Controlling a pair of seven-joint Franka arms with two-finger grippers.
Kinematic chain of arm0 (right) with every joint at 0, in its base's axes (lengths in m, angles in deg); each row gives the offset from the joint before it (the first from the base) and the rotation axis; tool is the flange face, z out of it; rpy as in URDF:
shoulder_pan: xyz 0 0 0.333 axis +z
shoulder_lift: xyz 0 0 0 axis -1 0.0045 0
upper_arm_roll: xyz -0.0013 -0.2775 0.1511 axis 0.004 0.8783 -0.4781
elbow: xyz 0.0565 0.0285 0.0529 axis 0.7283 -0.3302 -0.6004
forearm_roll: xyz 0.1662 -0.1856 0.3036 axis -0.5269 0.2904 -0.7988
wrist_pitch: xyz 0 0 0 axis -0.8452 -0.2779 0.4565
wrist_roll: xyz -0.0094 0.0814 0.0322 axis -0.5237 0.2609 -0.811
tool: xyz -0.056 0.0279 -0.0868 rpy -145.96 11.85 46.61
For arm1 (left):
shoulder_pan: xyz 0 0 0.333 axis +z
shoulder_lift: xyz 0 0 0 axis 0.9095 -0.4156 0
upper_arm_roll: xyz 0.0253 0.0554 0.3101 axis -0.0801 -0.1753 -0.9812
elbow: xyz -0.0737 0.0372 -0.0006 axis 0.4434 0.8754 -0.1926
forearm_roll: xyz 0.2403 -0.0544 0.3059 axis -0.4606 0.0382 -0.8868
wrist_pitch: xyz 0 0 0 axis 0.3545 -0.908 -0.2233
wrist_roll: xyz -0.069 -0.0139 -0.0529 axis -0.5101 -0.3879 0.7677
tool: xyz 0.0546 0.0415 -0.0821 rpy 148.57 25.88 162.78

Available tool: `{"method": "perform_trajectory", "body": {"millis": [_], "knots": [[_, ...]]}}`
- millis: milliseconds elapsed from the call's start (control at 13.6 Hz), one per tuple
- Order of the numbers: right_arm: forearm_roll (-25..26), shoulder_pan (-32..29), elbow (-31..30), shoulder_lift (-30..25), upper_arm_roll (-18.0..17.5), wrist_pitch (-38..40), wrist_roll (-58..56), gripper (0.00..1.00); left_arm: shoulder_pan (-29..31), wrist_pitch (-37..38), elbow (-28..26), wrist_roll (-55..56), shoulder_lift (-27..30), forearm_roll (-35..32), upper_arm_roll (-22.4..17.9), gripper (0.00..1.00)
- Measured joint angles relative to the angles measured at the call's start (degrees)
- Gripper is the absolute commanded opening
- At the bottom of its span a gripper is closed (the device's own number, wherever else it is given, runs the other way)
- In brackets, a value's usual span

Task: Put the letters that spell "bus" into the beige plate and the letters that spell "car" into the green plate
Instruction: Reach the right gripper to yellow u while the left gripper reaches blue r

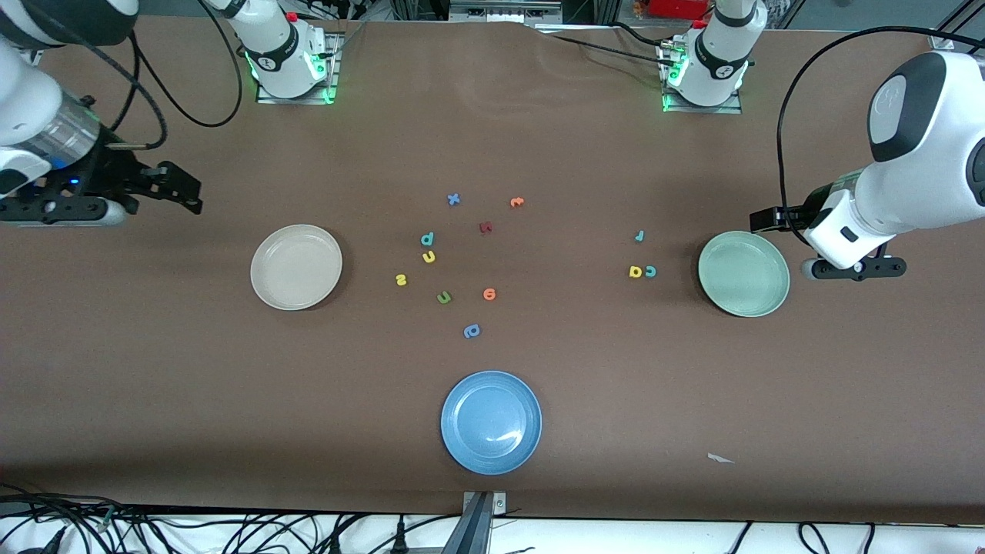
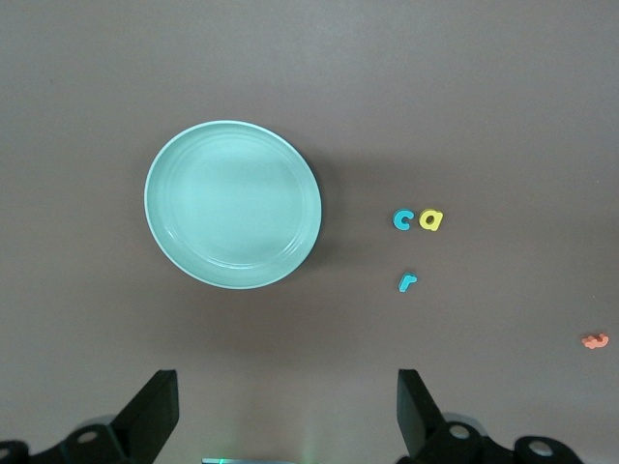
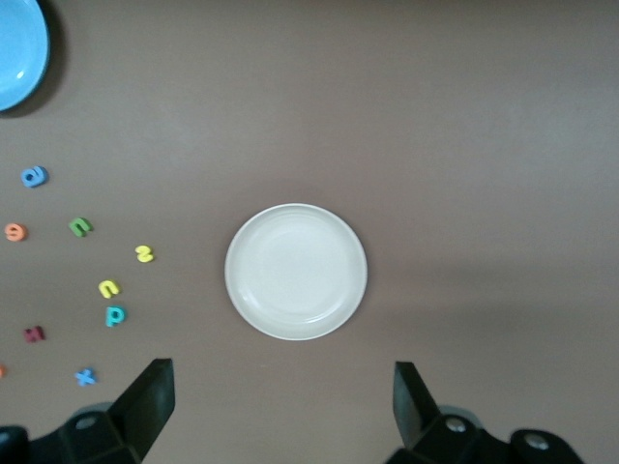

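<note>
Letters [image 1: 428,257] on table, plates bare, both claws open.

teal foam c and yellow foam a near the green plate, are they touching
Apart. The left wrist view shows a thin strip of brown table between the teal foam c and the yellow foam a, beside the green plate.

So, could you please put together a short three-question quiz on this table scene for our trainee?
1. True or false: the green plate already holds a letter.
2. Which plate lies nearest the front camera: A beige plate, B blue plate, C green plate?
3. Fill in: the teal c sits right beside the yellow ___.

Key: 1 false; 2 B; 3 a.
</note>
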Motion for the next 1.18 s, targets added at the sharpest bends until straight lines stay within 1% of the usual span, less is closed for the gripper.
{"method": "perform_trajectory", "body": {"millis": [221,442,589,958,1032,1179], "knots": [[0.0,3.4,0.0,1.7,-0.3,-0.7,6.5,1.0,0.0,0.0,0.0,0.0,-0.1,0.0,0.0,0.99],[0.1,9.1,0.0,5.4,-0.5,-3.1,11.8,1.0,-0.1,0.2,-0.1,0.0,-0.5,0.0,0.1,0.99],[0.1,11.8,0.0,8.3,-0.6,-4.9,12.5,1.0,-0.2,0.3,-0.1,0.8,-1.3,0.0,0.6,0.99],[-0.1,17.3,-0.3,16.9,-0.6,-10.3,13.3,1.0,-0.9,-0.2,-1.4,7.6,-5.3,0.1,4.1,0.99],[-0.9,18.1,-0.3,18.5,-0.6,-11.2,13.9,1.0,-1.0,-1.3,-2.3,8.9,-6.0,0.7,4.6,0.99],[-4.8,18.4,-0.3,20.4,-0.6,-11.6,14.1,1.0,-1.1,-4.8,-4.7,10.8,-6.6,2.3,5.0,0.99]]}}
